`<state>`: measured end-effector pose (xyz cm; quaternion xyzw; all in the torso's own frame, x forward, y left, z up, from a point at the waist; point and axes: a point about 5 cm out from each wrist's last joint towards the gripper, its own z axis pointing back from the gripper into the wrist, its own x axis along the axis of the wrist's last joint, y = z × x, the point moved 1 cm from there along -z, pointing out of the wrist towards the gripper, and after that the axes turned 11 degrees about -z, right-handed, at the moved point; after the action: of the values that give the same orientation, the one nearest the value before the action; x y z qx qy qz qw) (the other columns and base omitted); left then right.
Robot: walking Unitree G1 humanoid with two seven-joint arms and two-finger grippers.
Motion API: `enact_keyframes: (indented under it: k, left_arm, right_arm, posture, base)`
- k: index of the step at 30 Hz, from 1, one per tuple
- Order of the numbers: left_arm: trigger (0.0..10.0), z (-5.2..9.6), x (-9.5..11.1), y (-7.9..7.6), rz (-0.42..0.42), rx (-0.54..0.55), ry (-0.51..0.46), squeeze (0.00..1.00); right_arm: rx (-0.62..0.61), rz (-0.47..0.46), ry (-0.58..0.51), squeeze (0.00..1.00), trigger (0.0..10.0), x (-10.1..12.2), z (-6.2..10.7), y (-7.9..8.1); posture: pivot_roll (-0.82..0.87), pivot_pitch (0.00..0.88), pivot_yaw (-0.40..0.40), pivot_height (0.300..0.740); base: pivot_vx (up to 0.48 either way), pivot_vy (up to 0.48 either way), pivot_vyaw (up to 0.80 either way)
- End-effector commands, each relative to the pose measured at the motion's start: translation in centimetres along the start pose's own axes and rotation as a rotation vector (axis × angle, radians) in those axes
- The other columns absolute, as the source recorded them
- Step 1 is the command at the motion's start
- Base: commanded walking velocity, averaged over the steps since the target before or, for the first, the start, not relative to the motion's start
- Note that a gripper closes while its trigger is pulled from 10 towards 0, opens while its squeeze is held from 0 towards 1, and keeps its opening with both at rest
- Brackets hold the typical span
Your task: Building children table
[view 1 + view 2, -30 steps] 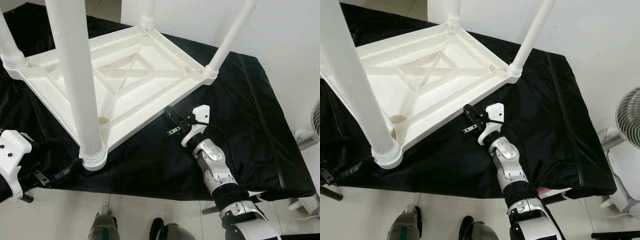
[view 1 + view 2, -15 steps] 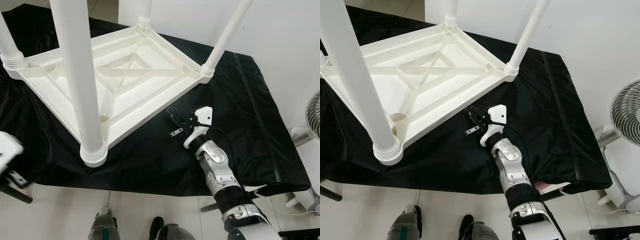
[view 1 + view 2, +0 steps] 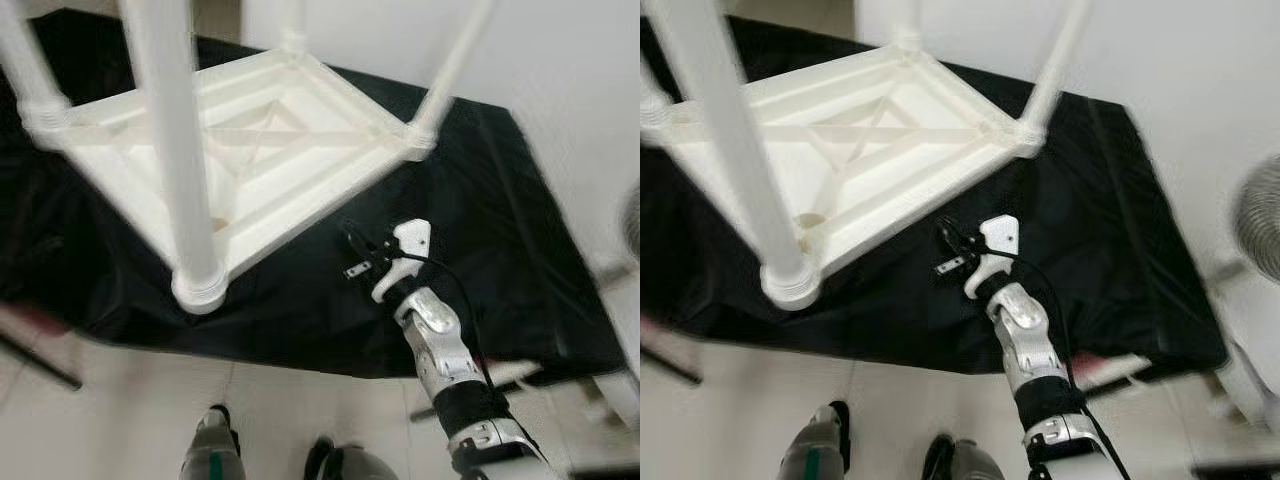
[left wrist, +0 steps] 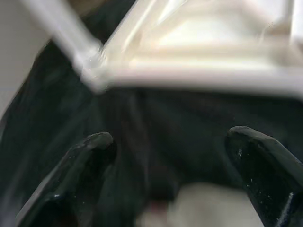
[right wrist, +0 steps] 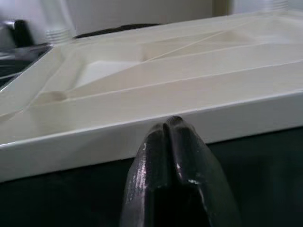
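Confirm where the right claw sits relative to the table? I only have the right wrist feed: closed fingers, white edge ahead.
Observer: The right claw is over the black cloth, just short of the upturned white table, apart from its rim.
Operator: Legs on?
Observer: Four white legs stand up from the corners; the nearest leg is at the robot's left.
Operator: Left claw?
Observer: The left claw is open, fingers spread, facing the cloth below the table's edge, holding nothing.
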<state>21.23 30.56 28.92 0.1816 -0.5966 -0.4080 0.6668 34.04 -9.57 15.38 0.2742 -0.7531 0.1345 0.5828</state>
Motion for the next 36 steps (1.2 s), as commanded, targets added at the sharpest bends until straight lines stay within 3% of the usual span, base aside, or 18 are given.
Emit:
enact_keyframes:
  k: [1, 5, 6, 13, 24, 26, 36]
  left_arm:
    - [10.0, -0.6, 0.2, -0.3, 0.008, 0.003, -0.007, 0.00]
    - [10.0, -1.4, 0.2, -0.8, 0.023, -0.004, -0.017, 0.00]
    - [10.0, -2.3, 0.5, -1.3, 0.059, -0.014, -0.042, 0.00]
    - [10.0, -3.8, 0.5, -1.4, 0.100, -0.005, -0.070, 0.00]
    - [10.0, -4.6, 0.7, -2.1, 0.109, -0.028, -0.082, 0.00]
    - [10.0, -4.9, 1.2, -2.7, 0.129, -0.030, -0.122, 0.00]
    - [10.0, -6.1, 1.3, -4.8, 0.154, -0.050, -0.146, 0.00]
  right_arm:
    - [-0.007, -0.006, 0.010, 0.00, 10.0, -0.3, 0.2, 0.0]
    - [-0.009, -0.010, 0.009, 0.00, 10.0, -0.3, 0.2, 0.1]
    - [-0.011, -0.013, 0.007, 0.00, 10.0, -0.3, 0.4, 0.3]
    - [-0.022, -0.011, 0.014, 0.00, 10.0, -0.4, 0.9, 0.2]
    - [-0.049, 0.003, 0.010, 0.00, 10.0, -0.1, 1.3, -0.2]
    - [-0.066, 0.008, -0.003, 0.00, 10.0, 0.4, 1.1, -0.5]
    - [-0.146, 0.039, -0.075, 0.00, 10.0, 2.5, 1.0, -1.9]
  posture:
    - [0.40, 0.249, -0.127, 0.740]
    - [0.39, 0.250, -0.122, 0.740]
    - [0.38, 0.250, -0.119, 0.740]
    - [0.37, 0.255, -0.115, 0.740]
    - [0.35, 0.263, -0.103, 0.740]
    - [0.34, 0.264, -0.106, 0.740]
    - [0.33, 0.262, -0.108, 0.740]
  base:
    - [0.000, 0.000, 0.00]
    - [0.000, 0.000, 0.00]
    - [0.000, 0.000, 0.00]
    - [0.000, 0.000, 0.00]
    - [0.000, 0.000, 0.00]
    - [0.000, 0.000, 0.00]
    - [0.000, 0.000, 0.00]
